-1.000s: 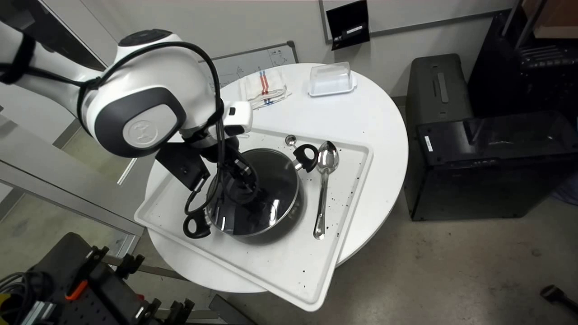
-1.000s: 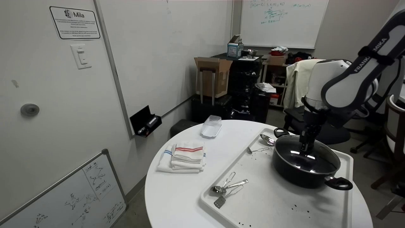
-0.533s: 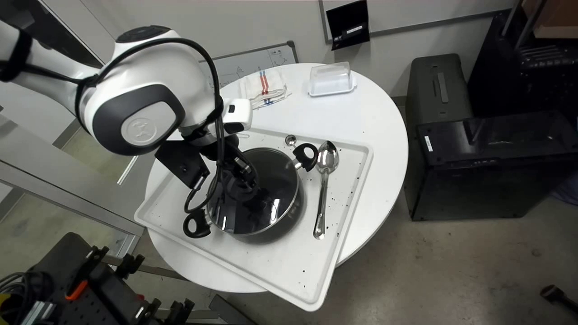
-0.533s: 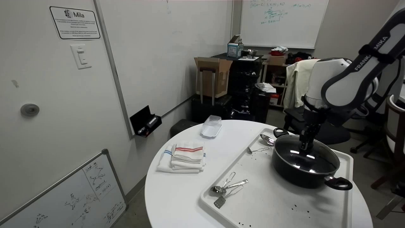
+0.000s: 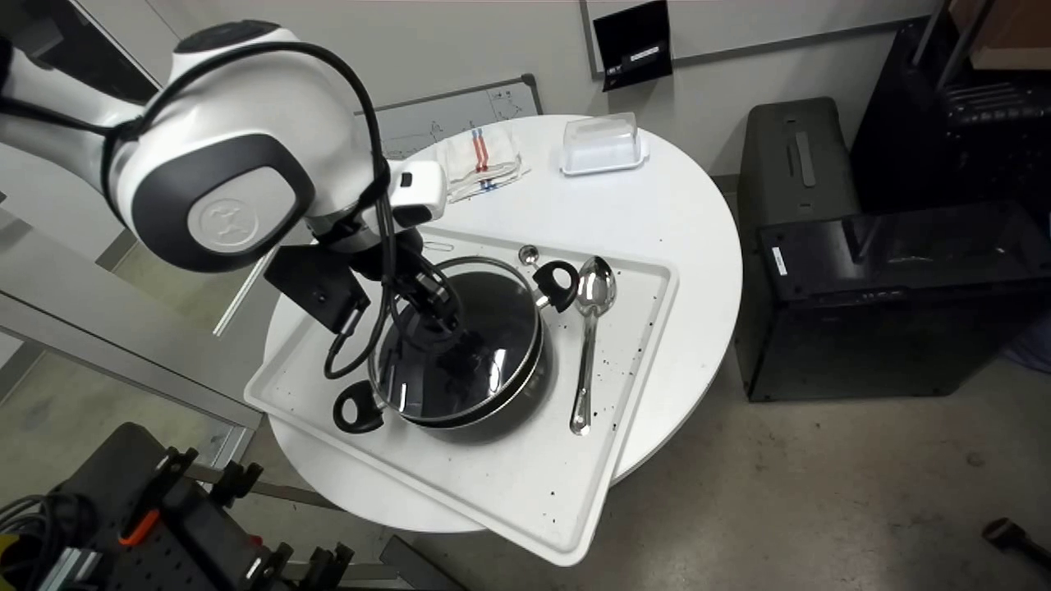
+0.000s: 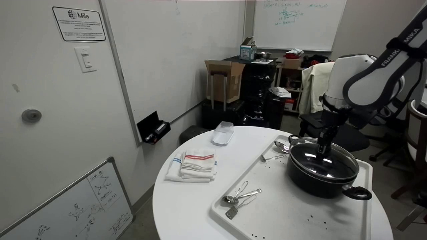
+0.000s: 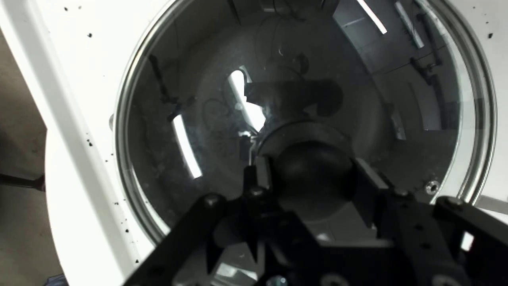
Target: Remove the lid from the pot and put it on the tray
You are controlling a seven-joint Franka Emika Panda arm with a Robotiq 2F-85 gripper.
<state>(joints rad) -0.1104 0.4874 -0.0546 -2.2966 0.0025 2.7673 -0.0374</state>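
The lid is a dark see-through disc with a metal rim. In an exterior view the lid hangs slightly above the pot, a little tilted, with a thin gap between the rims. The black pot stands on the white tray, which also shows in an exterior view. My gripper points down at the lid's centre. In the wrist view my gripper is closed around the round black knob, one finger on each side. The lid fills most of that view. The pot's inside is hidden.
A large spoon and a small ladle lie beside the pot. Several small utensils lie at the tray's near corner. Folded towels and a clear-lidded butter dish are on the round table.
The lid has risen off the pot with my gripper and shifted slightly. A gap now shows between lid and pot rim. The arm moved up; the pot and tray stayed in place.
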